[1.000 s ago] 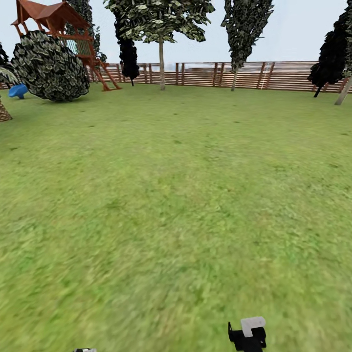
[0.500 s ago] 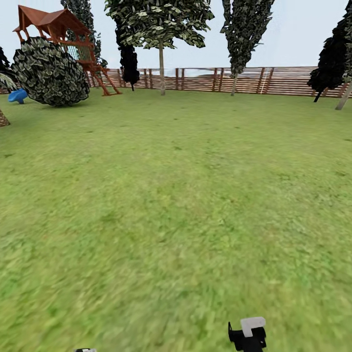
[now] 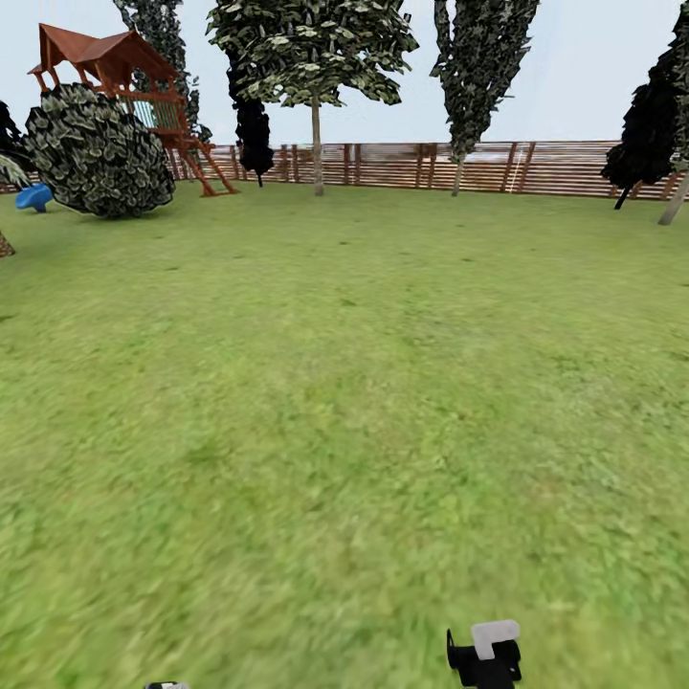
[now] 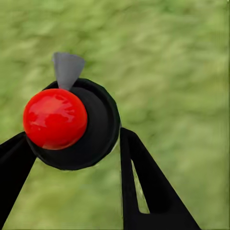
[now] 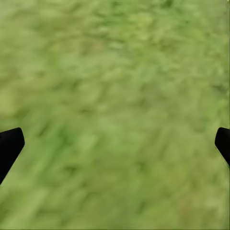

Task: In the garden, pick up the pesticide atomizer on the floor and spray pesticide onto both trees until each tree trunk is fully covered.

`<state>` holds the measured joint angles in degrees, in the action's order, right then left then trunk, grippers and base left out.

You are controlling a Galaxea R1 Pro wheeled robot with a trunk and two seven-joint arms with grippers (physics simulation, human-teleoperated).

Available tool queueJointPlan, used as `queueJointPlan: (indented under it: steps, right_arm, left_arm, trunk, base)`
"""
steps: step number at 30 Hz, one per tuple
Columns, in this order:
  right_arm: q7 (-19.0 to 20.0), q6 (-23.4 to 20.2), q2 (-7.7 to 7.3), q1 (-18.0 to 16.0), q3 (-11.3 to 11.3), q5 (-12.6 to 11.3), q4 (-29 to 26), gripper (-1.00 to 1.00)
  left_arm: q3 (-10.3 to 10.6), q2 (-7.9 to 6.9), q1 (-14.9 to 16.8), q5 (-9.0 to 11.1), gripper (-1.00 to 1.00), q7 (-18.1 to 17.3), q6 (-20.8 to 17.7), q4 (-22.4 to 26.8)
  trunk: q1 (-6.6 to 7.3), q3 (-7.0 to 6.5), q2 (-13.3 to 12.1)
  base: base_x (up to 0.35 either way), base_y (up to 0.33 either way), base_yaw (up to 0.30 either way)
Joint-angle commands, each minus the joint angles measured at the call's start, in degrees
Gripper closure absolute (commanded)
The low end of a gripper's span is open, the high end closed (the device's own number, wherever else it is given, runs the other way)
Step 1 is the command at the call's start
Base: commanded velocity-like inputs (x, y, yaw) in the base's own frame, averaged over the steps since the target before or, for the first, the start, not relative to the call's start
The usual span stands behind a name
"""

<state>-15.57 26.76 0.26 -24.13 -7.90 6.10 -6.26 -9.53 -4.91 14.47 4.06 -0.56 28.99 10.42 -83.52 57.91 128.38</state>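
The pesticide atomizer [image 4: 55,117], black-bodied with a glossy red ball top and a grey nozzle, sits between the black fingers of my left gripper [image 4: 74,135], which is shut on it above the grass floor [image 4: 182,72]. My right gripper [image 5: 117,139] hangs open over grass, its fingertips wide apart and nothing between them. Far across the lawn [image 3: 344,383], a tall tree [image 3: 316,144] with a bare pale trunk stands before the fence. A second slim-trunked tree [image 3: 457,167] stands to its right.
A reddish-brown slat fence [image 3: 555,167] closes the far side. At the back left are a wooden play tower [image 3: 115,67], a big round bush [image 3: 96,153] and a blue object [image 3: 34,197]. Dark narrow trees [image 3: 646,134] stand at the right. Part of my right arm [image 3: 485,655] shows at the bottom edge.
The whole head view has shifted: fence, trees and play tower sit lower in the picture, so the camera has moved. My arms keep their places in the view.
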Motion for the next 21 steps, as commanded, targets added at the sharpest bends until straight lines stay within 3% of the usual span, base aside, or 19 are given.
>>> queueJointPlan:
  steps: [1, 12, 21]
  right_arm:
    - [-0.6, 0.0, 0.01, 0.0, -0.2, 0.6, 0.1, -1.00]
    - [-0.6, 0.0, 0.03, 0.0, -0.2, 0.7, 0.1, -1.00]
    - [-0.5, 0.0, 0.01, 0.0, -0.2, 0.7, 0.1, -1.00]
  left_arm:
    - [0.1, -0.01, 0.0, 0.4, 1.00, -0.1, 0.2, 0.0]
    - [0.1, -0.01, 0.0, 0.4, 1.00, -0.1, 0.2, 0.0]
    - [0.1, -0.01, 0.0, 0.4, 1.00, 0.0, 0.2, 0.0]
  trunk:
    - [-0.03, -0.03, 0.0]
    - [-0.03, -0.17, 0.0]
    - [-0.03, -0.70, 0.0]
  base:
    - [0.339, 0.000, 0.000]
    - [0.339, 0.000, 0.001]
    - [0.339, 0.000, 0.087]
